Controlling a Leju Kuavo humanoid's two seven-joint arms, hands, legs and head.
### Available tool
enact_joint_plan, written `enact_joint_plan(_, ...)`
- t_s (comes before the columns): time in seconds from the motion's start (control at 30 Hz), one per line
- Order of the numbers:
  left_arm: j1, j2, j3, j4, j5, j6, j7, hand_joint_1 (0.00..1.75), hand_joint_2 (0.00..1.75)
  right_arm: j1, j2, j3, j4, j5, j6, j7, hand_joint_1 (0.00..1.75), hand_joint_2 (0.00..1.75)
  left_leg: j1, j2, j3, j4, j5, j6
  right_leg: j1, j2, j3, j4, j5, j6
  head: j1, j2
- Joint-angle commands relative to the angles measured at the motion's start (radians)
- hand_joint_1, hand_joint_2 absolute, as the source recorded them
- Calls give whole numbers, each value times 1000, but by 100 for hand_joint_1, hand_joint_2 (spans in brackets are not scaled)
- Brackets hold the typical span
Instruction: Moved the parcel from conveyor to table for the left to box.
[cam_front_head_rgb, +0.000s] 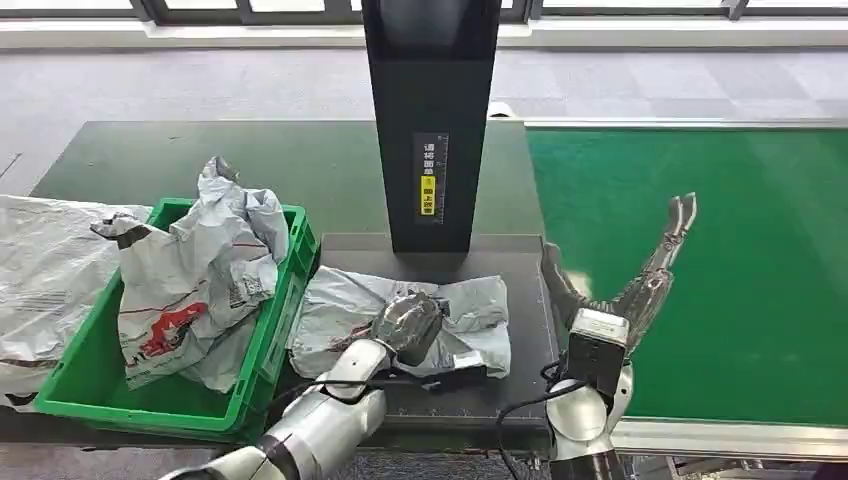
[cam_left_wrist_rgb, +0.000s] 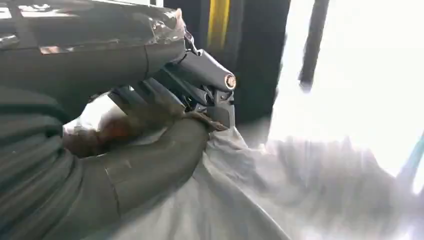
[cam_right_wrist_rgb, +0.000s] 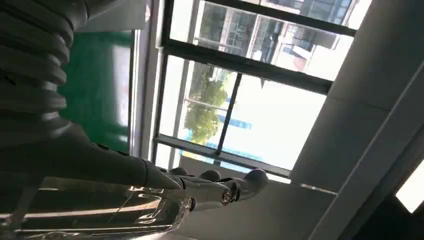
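The grey parcel (cam_front_head_rgb: 400, 320) is already off the green conveyor (cam_front_head_rgb: 700, 280). It is being pulled up off the dark counter (cam_front_head_rgb: 450, 400) by the left hand (cam_front_head_rgb: 408, 322). So the first part of the job looks done.

The left hand is moving fast with the parcel in its fingers. In the left wrist view the fingers (cam_left_wrist_rgb: 200, 85) are curled down onto the soft grey bag and pinch a fold of it, but I cannot tell if the hold is tight.

The right hand (cam_front_head_rgb: 625, 270) is up in the air over the edge of the conveyor. Its fingers are spread wide apart and it holds nothing.

The green box (cam_front_head_rgb: 80, 385) sits to the outer side of the left hand, close by. It already has other grey bags (cam_front_head_rgb: 200, 270) stuffed in it.

What is left, I think: the left hand must put this parcel into the box.
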Motion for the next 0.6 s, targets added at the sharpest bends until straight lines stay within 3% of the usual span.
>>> enact_joint_plan(0.03, 135, 20, 167, -895, -86, 72, 39, 175, 175, 44, 59, -85, -39, 3, 7, 0, 0, 175, 2, 1, -4, 1, -1, -1, 2, 0, -4, 0, -1, 0, 1, 0)
enact_joint_plan(0.1, 135, 20, 167, -895, -86, 72, 39, 175, 175, 44, 59, -85, -39, 3, 7, 0, 0, 175, 1, 5, -3, -1, -1, -2, 1, 5, -4, 0, 2, 0, 0, 0)
enact_joint_plan(0.6, 135, 20, 167, -895, -86, 72, 39, 175, 175, 44, 59, -85, -39, 3, 7, 0, 0, 175, 1, 0, -1, -3, 0, -1, 1, 0, 0, -1, 0, 0, 0, 0)
